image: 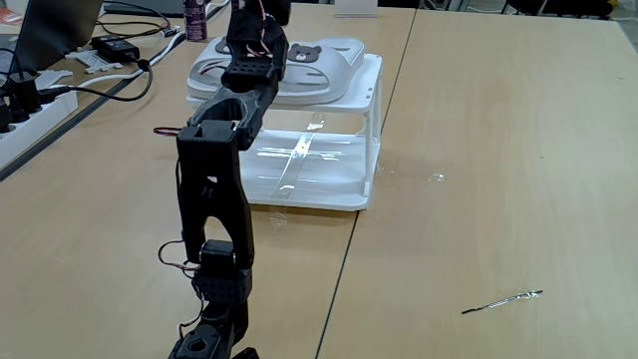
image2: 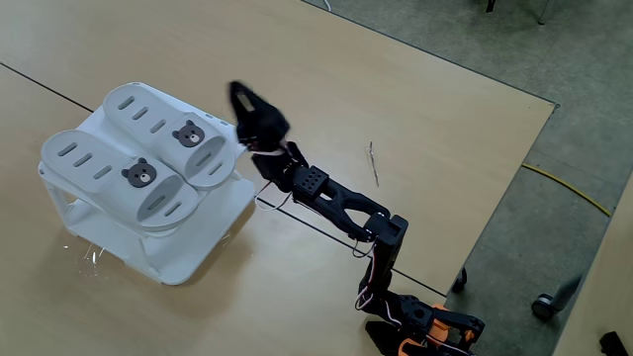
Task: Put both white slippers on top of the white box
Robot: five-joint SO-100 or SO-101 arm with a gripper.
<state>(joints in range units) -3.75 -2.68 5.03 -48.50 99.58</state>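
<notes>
In a fixed view from low behind the arm, the white box [image: 329,184] stands at about 12 o'clock from the arm's base, its glossy lower shelf catching streaks of light. On its top lie the white slippers [image: 334,75], off-white, one showing a brown bear-face badge [image: 304,55]. The black arm [image: 214,189] crosses in front and hides much of the nearer slipper (which way the pair's long axes run is hard to read here). The gripper's fingertips are cut off by the top edge.

In a fixed view from high up, both slippers lie side by side on the box [image2: 188,257], long axes parallel, running from about 10 o'clock to 4 o'clock. The upper slipper [image2: 163,124] and the lower slipper [image2: 119,178] each show oval slots and a bear badge towards the 4 o'clock end. The gripper [image2: 239,94] hangs near the upper slipper at about 3 o'clock, blurred; it grips nothing, though how far its jaws are parted I cannot tell.
</notes>
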